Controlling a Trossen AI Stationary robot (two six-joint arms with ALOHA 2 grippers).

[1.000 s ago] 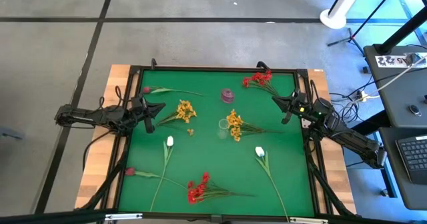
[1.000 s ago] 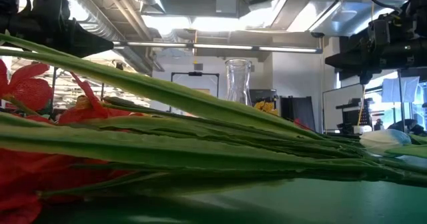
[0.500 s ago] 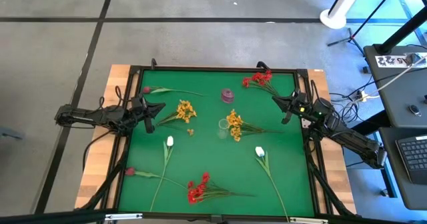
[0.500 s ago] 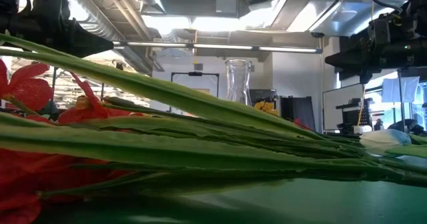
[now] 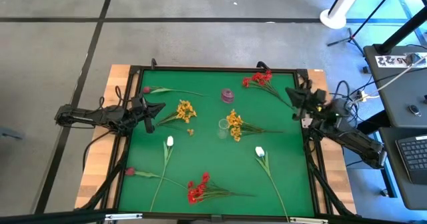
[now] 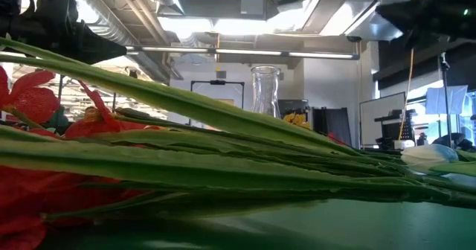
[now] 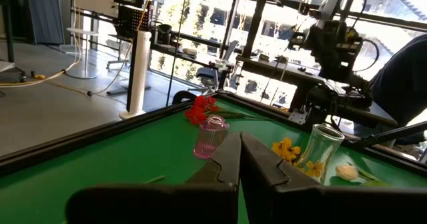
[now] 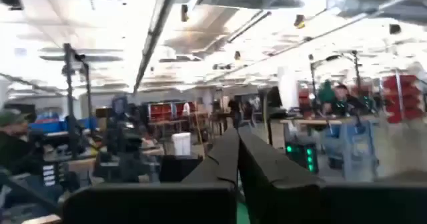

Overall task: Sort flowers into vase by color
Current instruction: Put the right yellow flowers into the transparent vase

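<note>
Flowers (image 5: pixel 235 125) well clear of both grippers (shut)

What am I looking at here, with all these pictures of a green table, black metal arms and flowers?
It is a robot with two dark arms at a green felt table. One camera looks straight down, one sits at table height, and one rides on each wrist. The left gripper waits at the table's left edge, the right gripper is at the right edge; both are shut and hold nothing. On the felt lie artificial flowers: yellow blossom clusters, red blossom clusters, white tulip buds and dark pink buds. Mid-table stand a clear glass vase and a small pink ribbed vase.
</note>
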